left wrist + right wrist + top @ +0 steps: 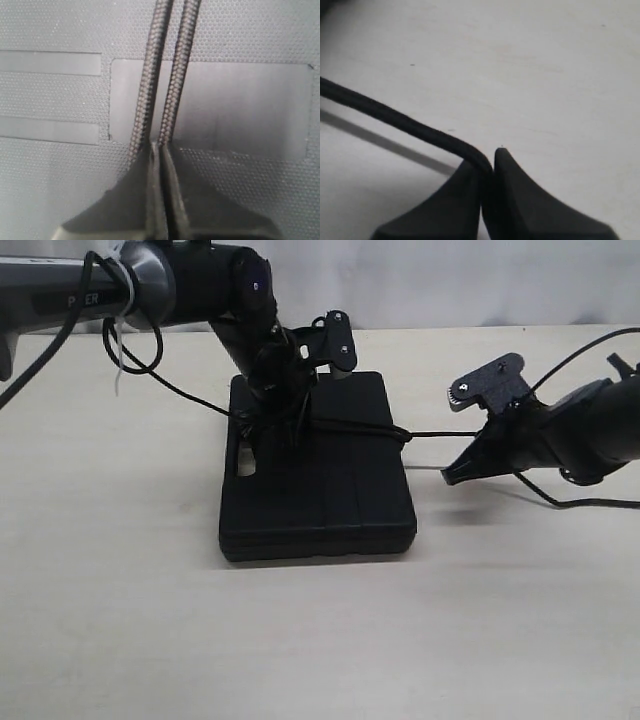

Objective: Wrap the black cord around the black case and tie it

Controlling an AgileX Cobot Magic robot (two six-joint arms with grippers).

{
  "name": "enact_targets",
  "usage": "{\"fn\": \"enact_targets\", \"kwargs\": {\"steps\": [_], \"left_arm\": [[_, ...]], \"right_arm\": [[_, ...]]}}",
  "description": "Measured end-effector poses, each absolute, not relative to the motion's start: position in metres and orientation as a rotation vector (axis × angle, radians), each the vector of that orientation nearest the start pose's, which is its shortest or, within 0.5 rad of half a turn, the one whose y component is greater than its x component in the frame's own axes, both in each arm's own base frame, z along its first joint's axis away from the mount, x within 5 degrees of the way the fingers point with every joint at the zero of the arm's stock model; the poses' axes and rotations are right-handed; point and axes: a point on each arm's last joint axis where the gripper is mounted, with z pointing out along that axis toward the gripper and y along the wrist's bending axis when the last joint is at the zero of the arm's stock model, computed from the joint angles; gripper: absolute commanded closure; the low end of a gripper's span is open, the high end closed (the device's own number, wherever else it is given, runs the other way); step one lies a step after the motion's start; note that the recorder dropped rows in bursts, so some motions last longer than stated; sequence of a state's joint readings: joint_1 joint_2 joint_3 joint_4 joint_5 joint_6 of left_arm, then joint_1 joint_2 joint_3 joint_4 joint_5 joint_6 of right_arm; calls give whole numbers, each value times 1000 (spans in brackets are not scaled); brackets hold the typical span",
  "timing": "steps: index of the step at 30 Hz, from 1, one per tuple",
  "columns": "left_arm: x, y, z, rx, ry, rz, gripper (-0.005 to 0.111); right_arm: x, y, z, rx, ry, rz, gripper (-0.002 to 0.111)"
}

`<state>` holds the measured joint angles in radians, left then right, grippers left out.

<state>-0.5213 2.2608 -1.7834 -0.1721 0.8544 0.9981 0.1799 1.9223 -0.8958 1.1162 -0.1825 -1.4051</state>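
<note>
Cord (430,434) spans black case (330,500), pinched by left tool (156,146) and right tool (487,162).

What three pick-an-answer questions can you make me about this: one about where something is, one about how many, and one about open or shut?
1. Where is the right gripper?
A. beside the case, over the table
B. on top of the case
C. under the case

2. How many cord strands go into the left gripper?
A. one
B. four
C. two

3. What is the right gripper doing?
A. standing wide open
B. shut on the cord
C. shut on nothing

Answers:
1 A: the exterior view shows it off the case's side, above bare table.
2 C: the left wrist view shows two strands side by side running into the tips.
3 B: the right wrist view shows the cord pinched between closed tips.
</note>
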Motion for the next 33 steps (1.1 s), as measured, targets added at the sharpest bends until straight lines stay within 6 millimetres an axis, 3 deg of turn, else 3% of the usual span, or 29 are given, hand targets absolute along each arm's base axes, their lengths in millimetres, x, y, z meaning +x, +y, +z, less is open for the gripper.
{"fn": "enact_targets", "kwargs": {"steps": [3, 4, 7, 10, 12, 15, 18, 23, 24, 28, 33], "left_arm": [[412, -244, 155, 1829, 2121, -84, 107], [413, -241, 155, 1831, 2128, -77, 107], [413, -240, 157, 1832, 2128, -72, 107], [413, -239, 159, 1821, 2132, -86, 106], [410, -240, 163, 1810, 2144, -122, 98], [406, -240, 167, 1806, 2151, -178, 74], [404, -239, 182, 1768, 2144, -215, 69], [395, -243, 222, 1618, 2113, -353, 69], [392, -245, 235, 1573, 2097, -406, 71], [385, -247, 255, 1470, 2112, -496, 105], [381, -244, 248, 1420, 2161, -510, 107]], "right_arm": [[357, 39, 119, -457, 2363, -316, 61], [358, 38, 119, -442, 2358, -331, 59], [358, 37, 126, -430, 2342, -324, 58], [353, 45, 150, -479, 2311, -203, 58], [349, 49, 165, -506, 2282, -153, 58], [338, 48, 179, -503, 2253, -144, 58], [326, 45, 197, -460, 2212, -144, 65], [324, 35, 190, -309, 2232, -233, 104], [325, 34, 185, -310, 2243, -241, 104], [324, 34, 187, -308, 2238, -241, 104], [316, 34, 207, -303, 2184, -221, 104]]}}
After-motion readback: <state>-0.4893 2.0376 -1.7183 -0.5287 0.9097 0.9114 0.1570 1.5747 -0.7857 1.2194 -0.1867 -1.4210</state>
